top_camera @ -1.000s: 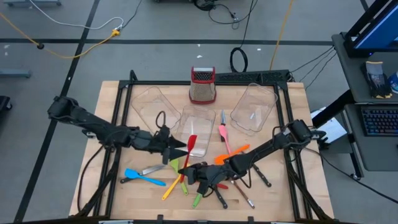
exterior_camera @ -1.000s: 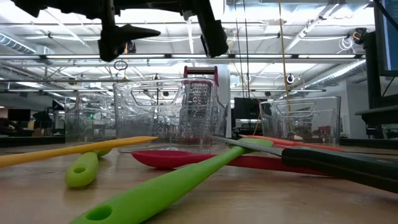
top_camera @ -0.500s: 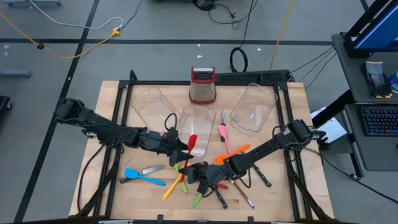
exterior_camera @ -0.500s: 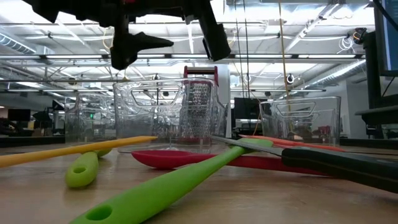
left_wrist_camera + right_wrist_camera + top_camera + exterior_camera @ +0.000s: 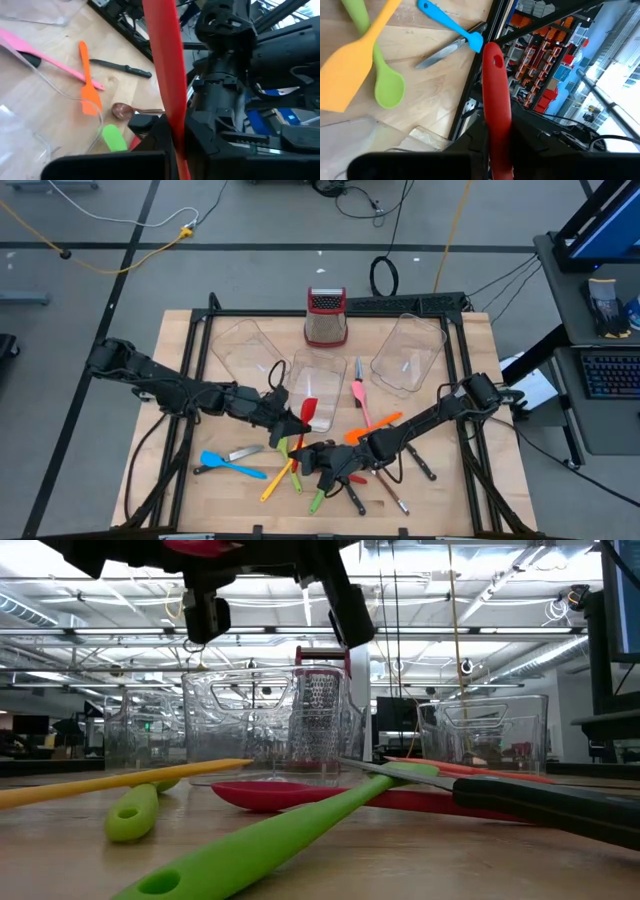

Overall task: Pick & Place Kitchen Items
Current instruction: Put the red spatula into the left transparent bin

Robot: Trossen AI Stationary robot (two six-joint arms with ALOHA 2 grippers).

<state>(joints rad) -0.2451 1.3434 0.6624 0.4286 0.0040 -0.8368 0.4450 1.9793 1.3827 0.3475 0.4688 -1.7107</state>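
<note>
Kitchen items, status of sorting: early stage, nearly all stock still loose on the bench (image 5: 180, 480). Left gripper (image 5: 303, 426): closed on the red spatula (image 5: 308, 412); in its wrist view the red strip runs up between the dark fingers. The spatula's blade lies beyond that gripper, over the near end of the middle clear bin (image 5: 318, 378). Right gripper (image 5: 312, 461): closed on the same spatula's handle, held over the pile, just beside the left gripper. Unsorted, lying under and around both grippers: blue spatula (image 5: 232, 465), a knife (image 5: 240, 452) touching it, yellow spatula (image 5: 277, 479), green spoon (image 5: 318, 500), orange spatula (image 5: 372, 427), pink spatula (image 5: 359, 398), black-handled knives (image 5: 420, 462) and a brown spoon (image 5: 122, 110). Bins: left clear bin (image 5: 240, 345) appears empty; right clear bin (image 5: 408, 355) shows one small pale object, kind not clear. Red-topped grater (image 5: 326, 317): beyond the bins, not part of the lot. Judgement: one item in hand, none clearly placed, about a dozen remaining.
</note>
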